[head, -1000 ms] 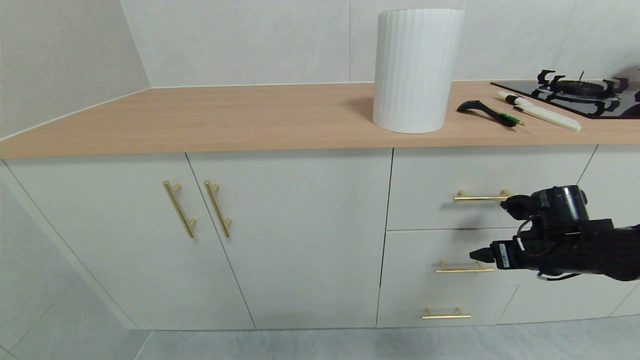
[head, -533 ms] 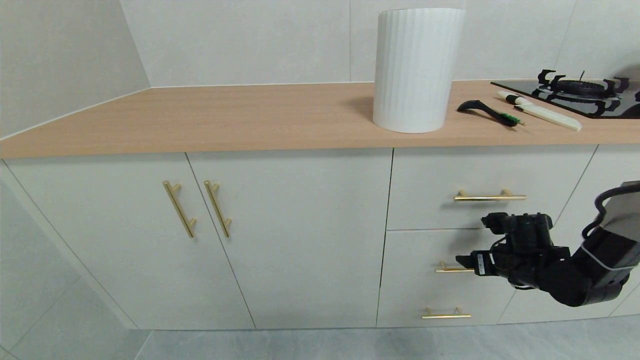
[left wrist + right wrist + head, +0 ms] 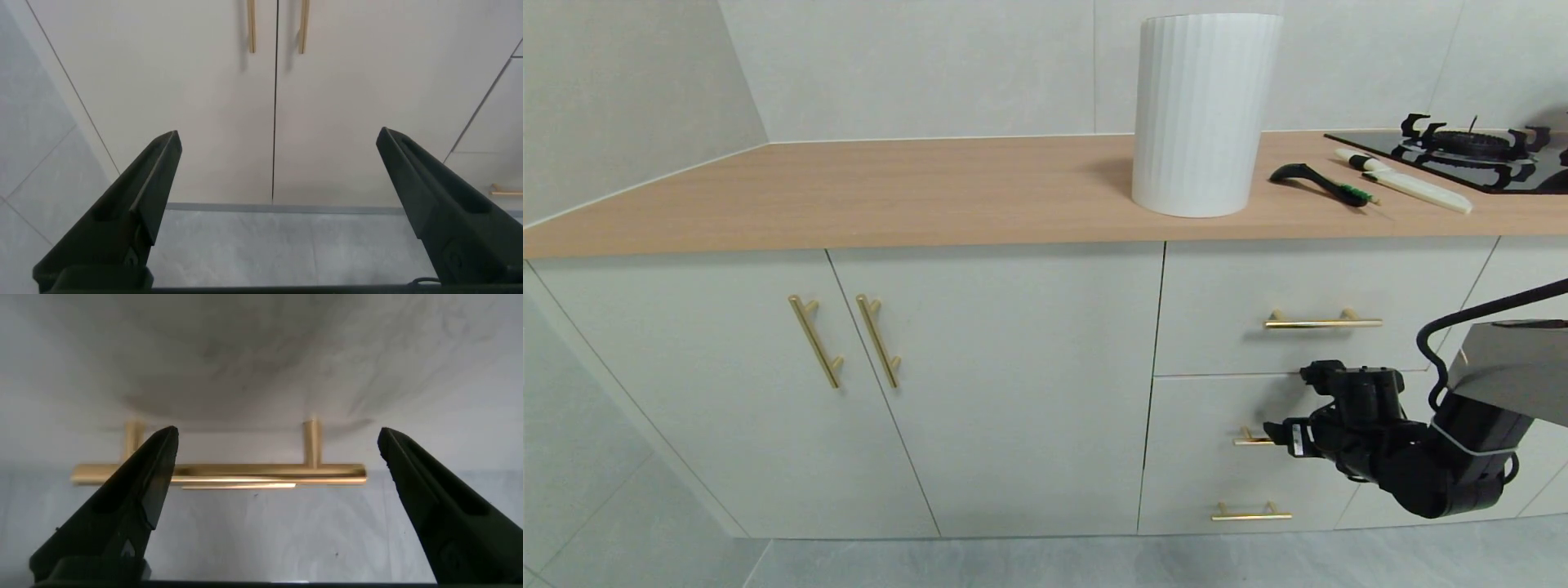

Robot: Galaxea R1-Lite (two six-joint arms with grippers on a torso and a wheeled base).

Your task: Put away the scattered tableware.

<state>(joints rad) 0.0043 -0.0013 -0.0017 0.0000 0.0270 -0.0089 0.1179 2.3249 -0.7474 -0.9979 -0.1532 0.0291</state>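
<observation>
Head view:
- Worktop carries a white ribbed canister, upright.
- At 3 o'clock of the canister, near it: a black-handled utensil with a green band, lying flat.
- Just beside that, again toward 3 o'clock: a white knife, also flat, next to the edge of the gas hob.
- Both pieces of tableware sit out on the worktop, apart from either arm.

Right gripper:
- Low, at 4 o'clock in the head view, in front of the middle drawer of a stack of three.
- Right wrist view: right gripper has jaws wide apart, holding nothing.
- The brass drawer handle lies crosswise in the gap between them.
- Contact with the handle: cannot tell.

Left gripper:
- Jaws wide apart, holding nothing.
- Faces the double cabinet doors and their paired brass handles; grey floor below.
</observation>
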